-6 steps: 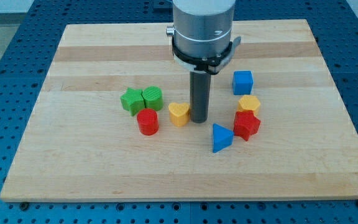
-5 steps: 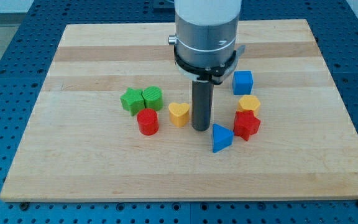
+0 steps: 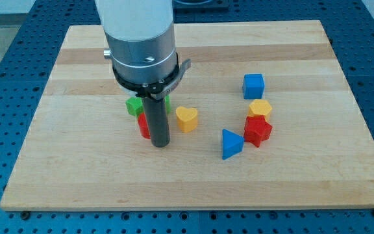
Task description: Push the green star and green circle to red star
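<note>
My tip (image 3: 160,144) stands on the board at the view's left of centre, right in front of the red cylinder (image 3: 143,125), which the rod mostly hides. The green star (image 3: 134,105) shows just left of the rod, above the red cylinder. The green circle (image 3: 166,104) is almost wholly hidden behind the rod; only a green sliver shows at its right. The red star (image 3: 258,130) lies far to the view's right, below the yellow hexagon (image 3: 260,108).
A yellow heart (image 3: 186,119) lies just right of the rod. A blue triangle (image 3: 231,143) sits left of and below the red star. A blue cube (image 3: 253,85) lies above the yellow hexagon. The wooden board (image 3: 76,182) rests on a blue pegboard table.
My tip has moved to the view's left and slightly down, from right of the yellow heart to in front of the red cylinder. The blocks look unmoved.
</note>
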### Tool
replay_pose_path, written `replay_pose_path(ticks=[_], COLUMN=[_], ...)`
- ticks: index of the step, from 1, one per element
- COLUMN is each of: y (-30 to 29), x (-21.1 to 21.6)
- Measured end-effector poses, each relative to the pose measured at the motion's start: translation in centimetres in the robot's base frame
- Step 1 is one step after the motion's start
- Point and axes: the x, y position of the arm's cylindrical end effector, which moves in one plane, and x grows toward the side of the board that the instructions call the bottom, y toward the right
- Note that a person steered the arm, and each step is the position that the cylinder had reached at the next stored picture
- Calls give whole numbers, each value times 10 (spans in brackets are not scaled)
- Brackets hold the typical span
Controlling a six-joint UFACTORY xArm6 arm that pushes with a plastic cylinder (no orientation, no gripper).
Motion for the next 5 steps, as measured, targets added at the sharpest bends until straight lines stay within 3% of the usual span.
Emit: replay_pose_path(ticks=[5], y=[45], x=[-48])
